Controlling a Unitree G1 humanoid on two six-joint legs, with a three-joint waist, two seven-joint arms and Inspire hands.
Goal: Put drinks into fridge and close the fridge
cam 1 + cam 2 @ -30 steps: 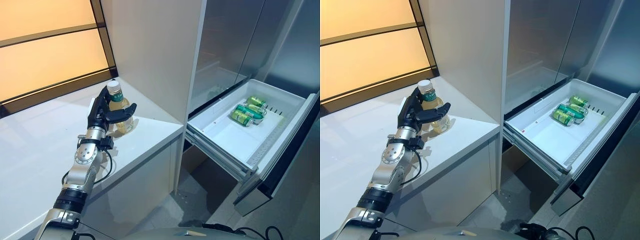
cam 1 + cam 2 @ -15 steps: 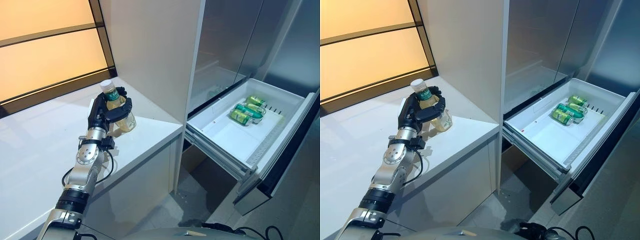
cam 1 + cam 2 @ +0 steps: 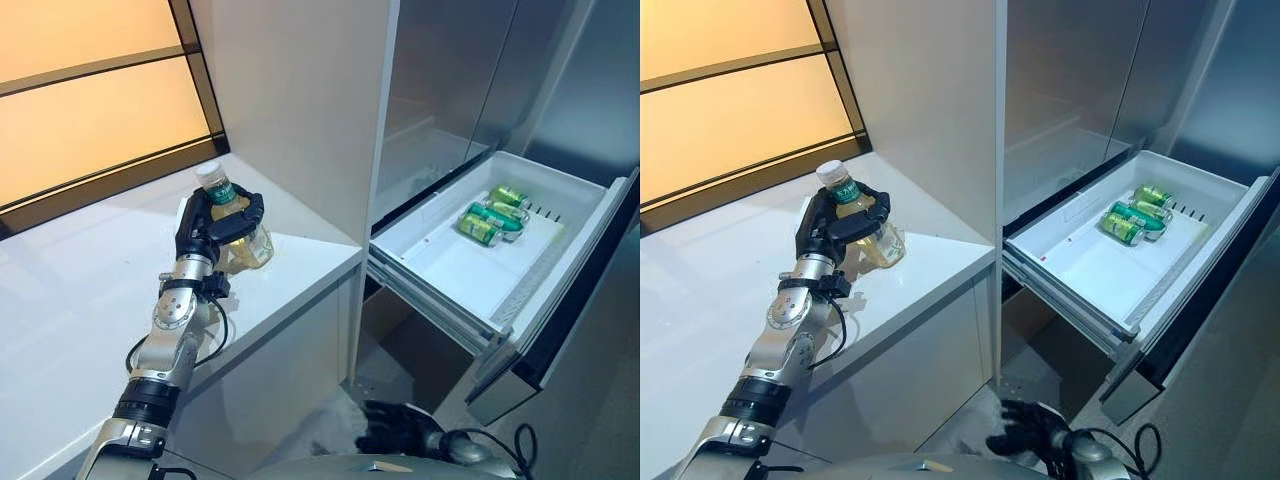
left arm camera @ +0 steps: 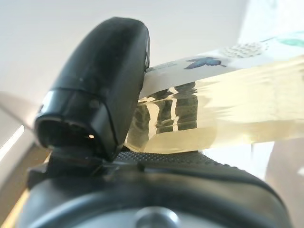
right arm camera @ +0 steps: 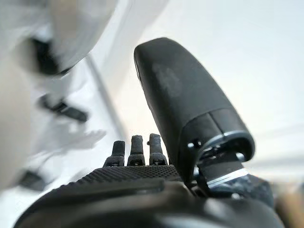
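Fridge (image 3: 470, 70) at 2 o'clock, drawer (image 3: 455, 275) pulled out, green cans (image 3: 488, 212) lying at its far end. White counter (image 3: 70, 290) at 9 o'clock, w/ L hand (image 3: 208, 228) curled round bottle (image 3: 240, 235) of yellow drink, tilted, white cap twd window (image 3: 90, 100). Can't tell if base touches counter. R hand (image 3: 1025, 428) low at 6 o'clock, fingers extended, holding nothing

Right hand (image 5: 142, 185): dark palm fills the lower edge. The thumb (image 5: 190, 104) stands upright beside it. The fingers (image 5: 137, 149) extend straight in a row, holding nothing. Background: pale, blurred surfaces with indistinct dark shapes.
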